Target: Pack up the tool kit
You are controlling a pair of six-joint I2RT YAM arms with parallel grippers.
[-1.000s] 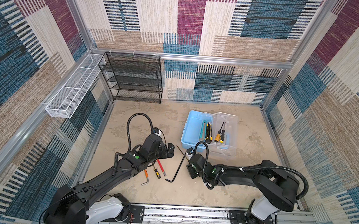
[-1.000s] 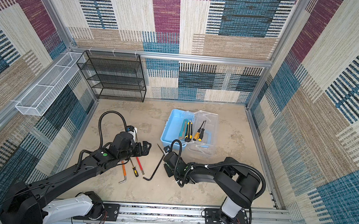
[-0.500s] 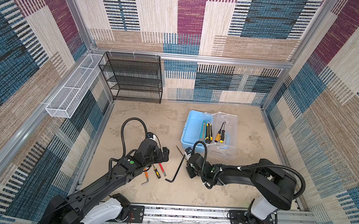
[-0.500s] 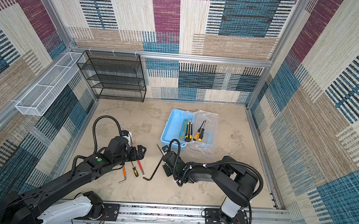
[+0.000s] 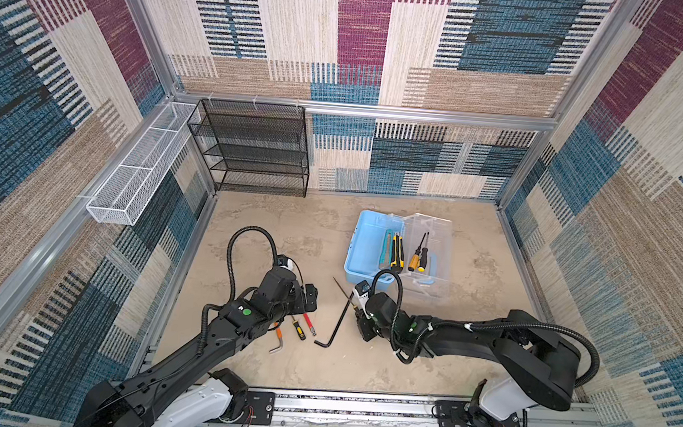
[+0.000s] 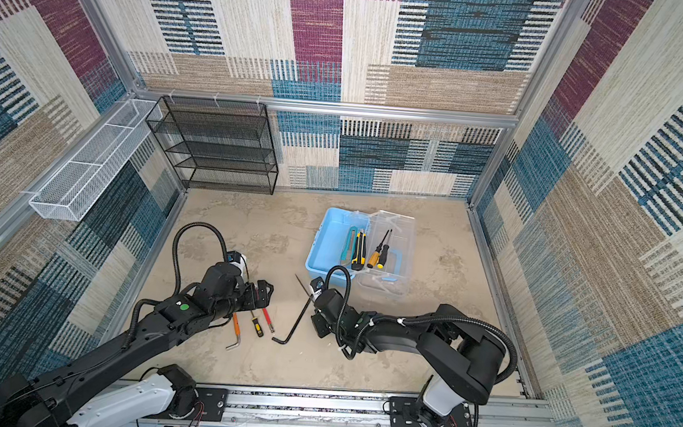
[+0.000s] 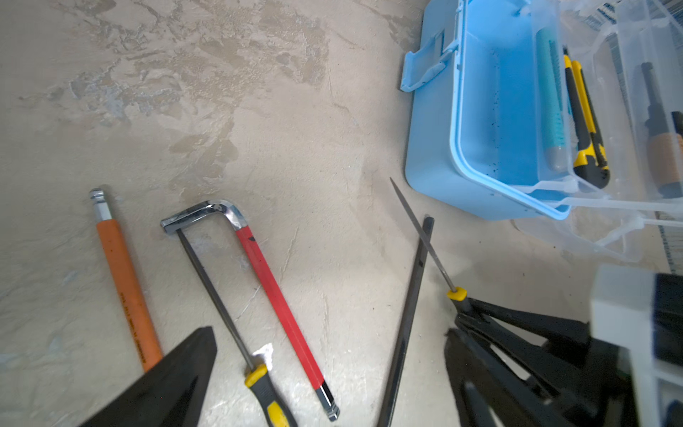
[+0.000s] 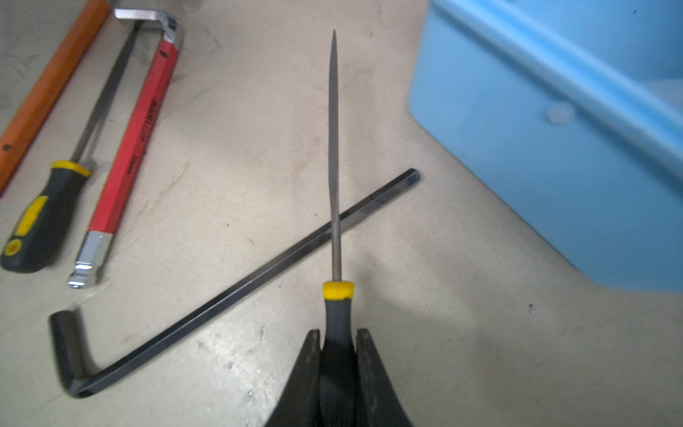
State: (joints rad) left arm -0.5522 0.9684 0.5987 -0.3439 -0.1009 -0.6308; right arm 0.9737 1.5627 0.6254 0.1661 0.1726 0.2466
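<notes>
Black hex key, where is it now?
In both top views the black hex key lies on the table, between the red hex key at left and the right tool, whose needle file crosses near its far end.

right gripper (image 8: 338,334) is pinched tight on the black handle of a yellow-collared needle file (image 8: 334,148), its pointy shaft crossing over the long arm of the black hex key (image 8: 229,295) lying on the beige floor (image 8: 443,332). light blue box (image 8: 554,166) sits off one side of the shaft; red hex key (image 8: 136,122), second yellow-collared tool (image 8: 44,214) and an orange bar (image 8: 48,92) lie on the other side
</notes>
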